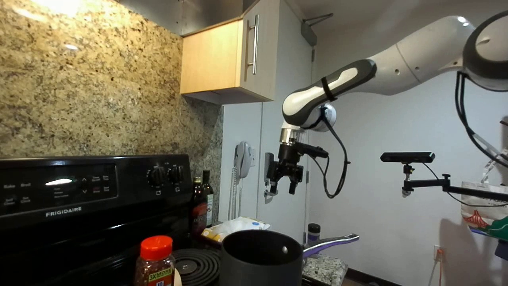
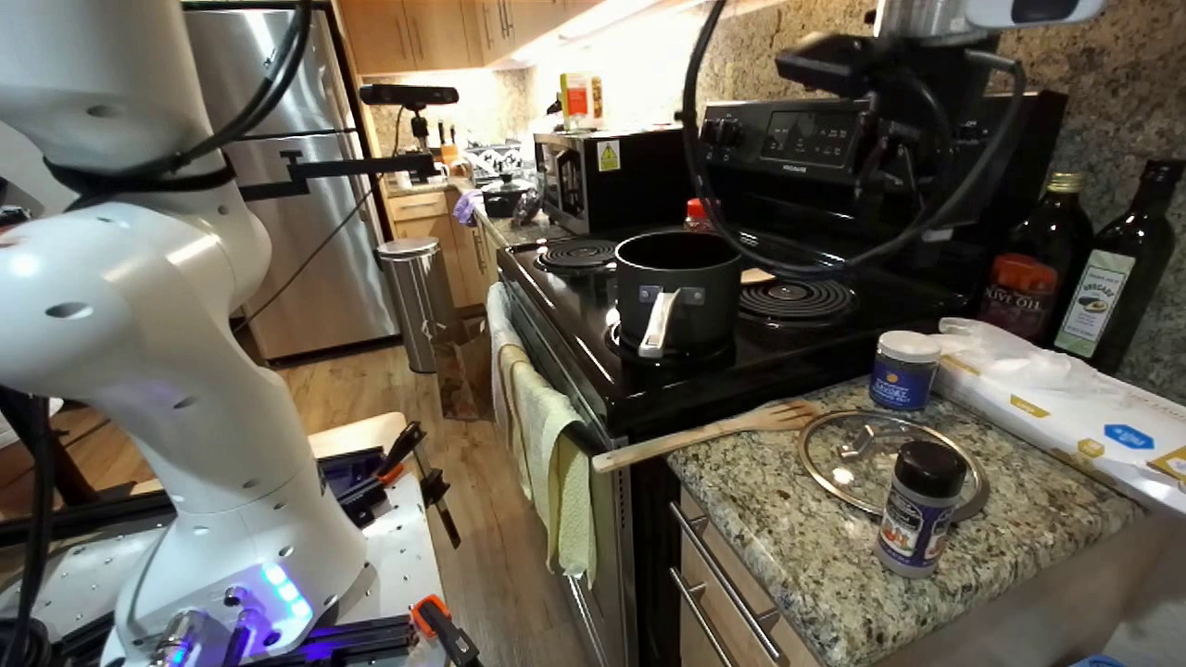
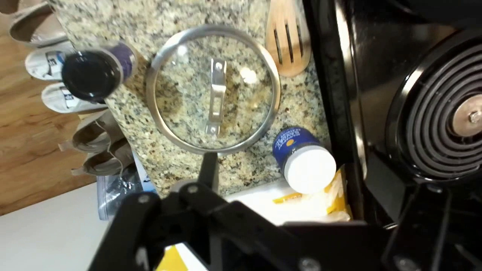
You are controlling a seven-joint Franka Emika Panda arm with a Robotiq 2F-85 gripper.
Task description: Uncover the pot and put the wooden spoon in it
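Pot [image 1: 260, 274] in an exterior view: dark grey, uncovered, upright on the stove [image 1: 95, 222], handle out to one side. Red-capped jar [image 1: 156, 262] stands near it, next to a coil burner [image 1: 194, 268]. Fingers [image 1: 274, 186] up in the air, tips down, apart.

In an exterior view the wooden spoon [image 2: 706, 433] has its slotted head on the surface [image 2: 788, 537] by the stove-side edge; handle overhangs the corner where that edge meets the drawer side. Glass lid [image 2: 857, 463] lies flat mid-surface, off the pot. Black-capped shaker [image 2: 915, 514] upright near the edge opposite the stove. Blue jar [image 2: 902, 380] with white cap upright near the stove-side edge, toward the wall end. White pack [image 2: 1056, 417] runs along the wall-side edge. Pot sits toward the stove's front corner on the surface side, handle aimed at it. Fingers too dark to read here.

Wrist view: fingers spread wide above the surface; one overlaps the lid's rim in frame, the other shows against the stove. Spoon head just beside the rim on the stove side, can't tell if touching. Blue jar just off the same side, closer to the pack. Shaker just beside the rim's opposite side. Shoes [image 3: 99, 133] on the floor [image 3: 26, 150] past the surface's edge there.
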